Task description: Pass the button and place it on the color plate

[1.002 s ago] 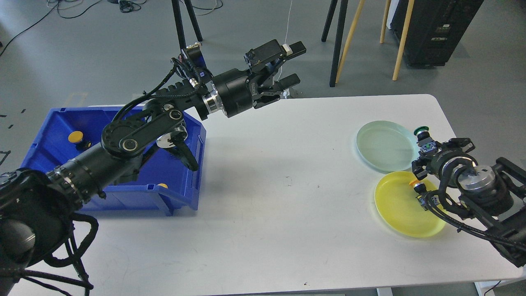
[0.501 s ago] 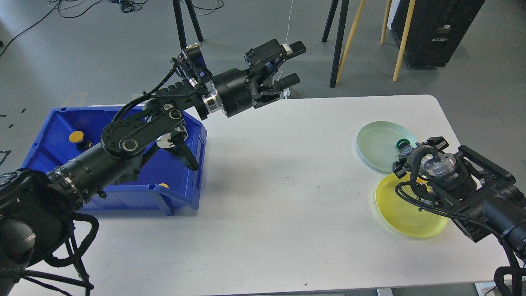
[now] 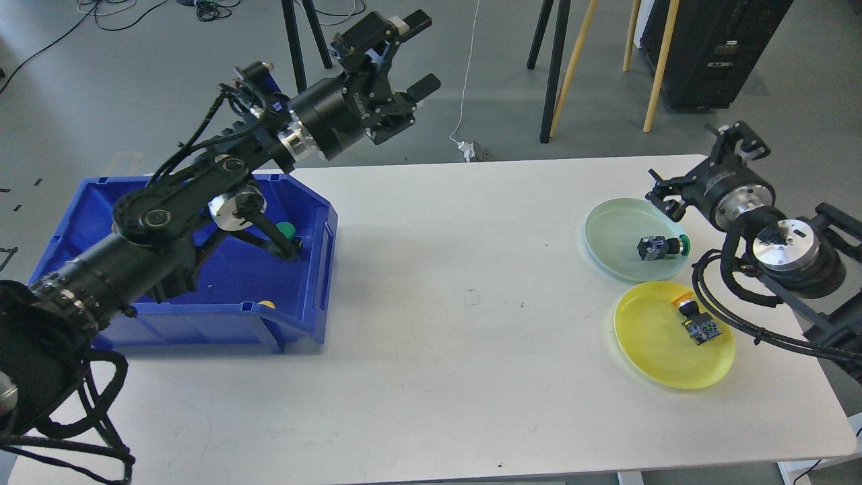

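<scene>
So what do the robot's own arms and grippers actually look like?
Both arms are matte black, built from round segments with shiny silver rings at the joints. Loose black cables loop along them. The left gripper has two blocky black fingers with pale pads; the right gripper is an open black frame.

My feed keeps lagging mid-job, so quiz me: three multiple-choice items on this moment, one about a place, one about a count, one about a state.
1. Where does the green-capped push button lie?
A. on the pale green round plate
B. on the yellow round plate
C. on the bare white table

2. How many buttons lie on the two plates together?
A. none
B. two
C. four

3. How is the left gripper?
A. shut on a button
B. open and empty, raised beyond the blue plastic bin
C. resting flat on the table

Answers:
1 A: the button lies on its side inside the pale green plate.
2 B: one button on each plate, the orange-capped button on the yellow one.
3 B: its fingers are spread with nothing between them.
</scene>
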`<move>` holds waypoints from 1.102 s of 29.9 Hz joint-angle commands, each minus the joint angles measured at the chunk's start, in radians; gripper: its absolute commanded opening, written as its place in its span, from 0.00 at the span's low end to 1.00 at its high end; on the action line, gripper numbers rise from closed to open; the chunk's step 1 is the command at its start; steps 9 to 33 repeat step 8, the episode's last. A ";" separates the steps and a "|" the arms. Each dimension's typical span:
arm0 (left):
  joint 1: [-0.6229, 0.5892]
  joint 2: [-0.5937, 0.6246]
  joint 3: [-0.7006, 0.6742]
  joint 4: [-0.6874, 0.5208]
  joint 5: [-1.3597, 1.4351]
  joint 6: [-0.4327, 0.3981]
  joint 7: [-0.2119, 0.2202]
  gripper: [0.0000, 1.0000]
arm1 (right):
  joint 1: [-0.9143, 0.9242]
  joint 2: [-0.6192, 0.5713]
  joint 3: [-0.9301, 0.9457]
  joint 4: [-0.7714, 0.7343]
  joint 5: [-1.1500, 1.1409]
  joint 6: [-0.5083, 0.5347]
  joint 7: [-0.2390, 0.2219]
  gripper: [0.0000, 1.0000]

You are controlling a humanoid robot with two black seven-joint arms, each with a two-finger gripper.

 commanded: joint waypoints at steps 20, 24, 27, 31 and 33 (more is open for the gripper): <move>0.125 0.108 -0.159 -0.004 -0.170 0.000 0.000 0.99 | 0.000 0.016 0.046 0.021 -0.100 0.368 0.187 1.00; 0.125 0.108 -0.159 -0.004 -0.170 0.000 0.000 0.99 | 0.000 0.016 0.046 0.021 -0.100 0.368 0.187 1.00; 0.125 0.108 -0.159 -0.004 -0.170 0.000 0.000 0.99 | 0.000 0.016 0.046 0.021 -0.100 0.368 0.187 1.00; 0.125 0.108 -0.159 -0.004 -0.170 0.000 0.000 0.99 | 0.000 0.016 0.046 0.021 -0.100 0.368 0.187 1.00; 0.125 0.108 -0.159 -0.004 -0.170 0.000 0.000 0.99 | 0.000 0.016 0.046 0.021 -0.100 0.368 0.187 1.00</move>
